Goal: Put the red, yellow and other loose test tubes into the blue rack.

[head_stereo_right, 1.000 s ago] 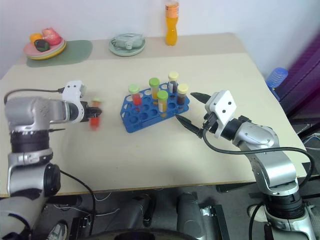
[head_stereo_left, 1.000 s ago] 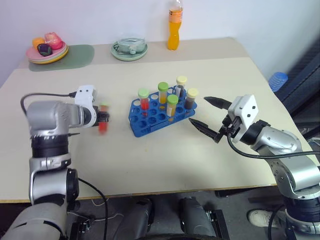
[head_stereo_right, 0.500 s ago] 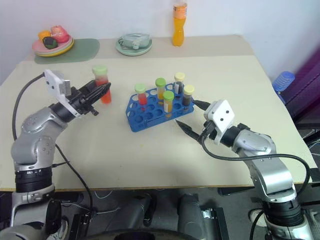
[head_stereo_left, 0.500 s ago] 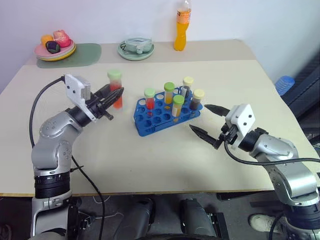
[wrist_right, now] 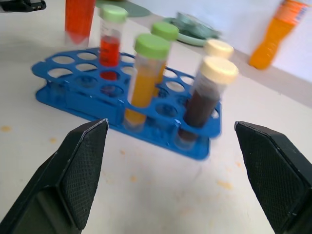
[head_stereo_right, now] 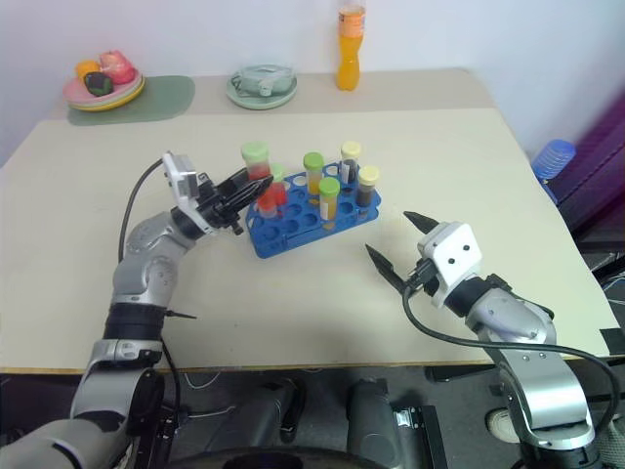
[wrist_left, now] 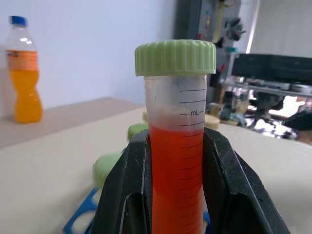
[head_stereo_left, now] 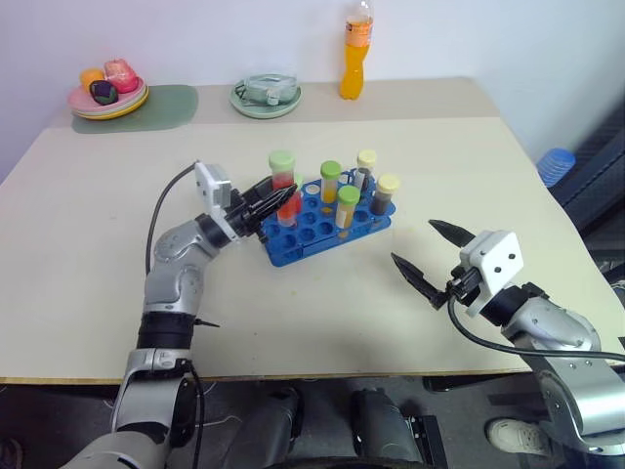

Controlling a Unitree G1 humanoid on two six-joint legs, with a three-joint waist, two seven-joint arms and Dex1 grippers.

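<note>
Beige table [head_stereo_left: 117,293]: blue rack [head_stereo_left: 322,227] mid-table, my left gripper [head_stereo_left: 276,202] clamped on the red tube [wrist_left: 174,161], upright over the rack's left end. My right gripper [head_stereo_left: 422,254] idles agape beside the rack. I'd centre the tip over an empty hole, keep it vertical, lower straight, then release.

A red-filled test tube [head_stereo_left: 282,176] with a green cap stands upright over the left end of the blue rack [head_stereo_left: 322,227], clamped between black fingers. In the rack five capped tubes stand upright: one red, two orange, one dark brown, one cream-capped behind.
</note>
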